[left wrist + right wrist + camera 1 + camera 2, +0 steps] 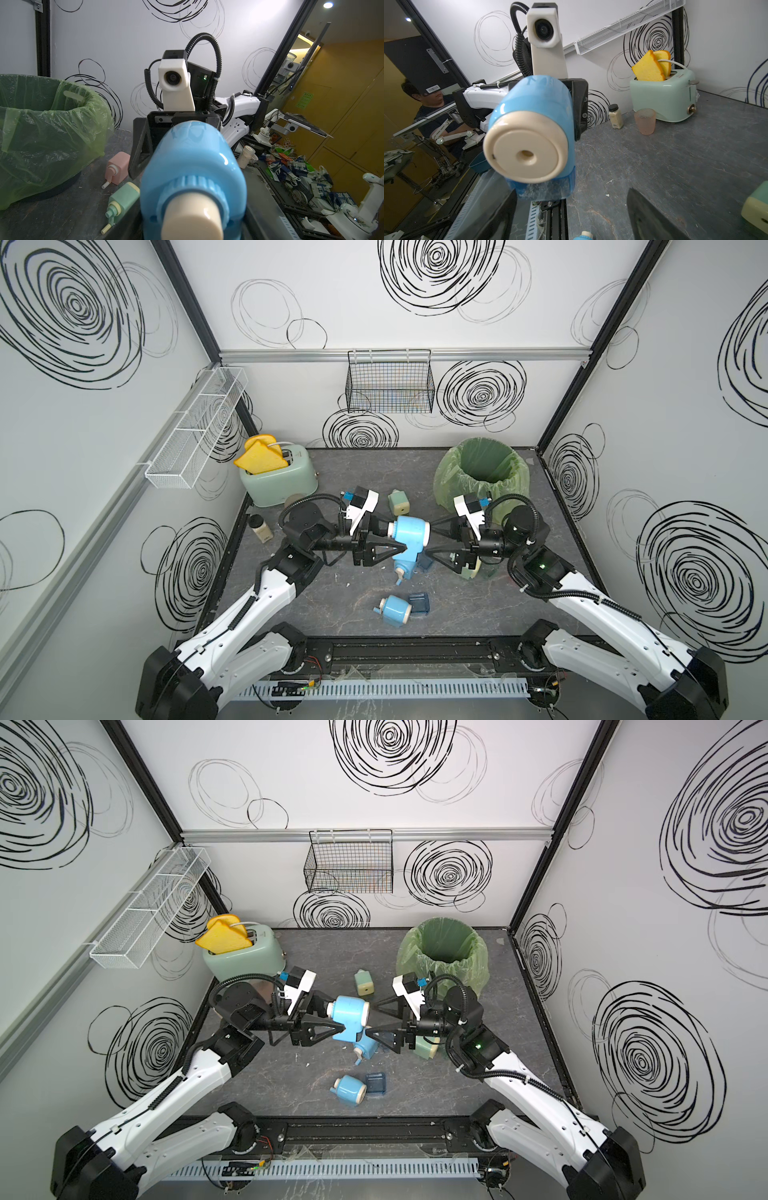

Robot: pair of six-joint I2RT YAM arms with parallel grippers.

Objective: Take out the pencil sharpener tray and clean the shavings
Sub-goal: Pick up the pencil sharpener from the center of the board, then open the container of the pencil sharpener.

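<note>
Holding the blue sharpener (409, 536) in my left tool (397, 537), long axis toward my wide-spread right tool (430, 539); tray (550, 188) faces it.

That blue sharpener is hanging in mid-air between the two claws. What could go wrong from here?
1. The left gripper pinches the blue sharpener by its smooth rounded body; a tug on its tray by the open right gripper might twist it loose.
2. It hangs over the table, not the bin, so the tray's contents could spill there.
</note>
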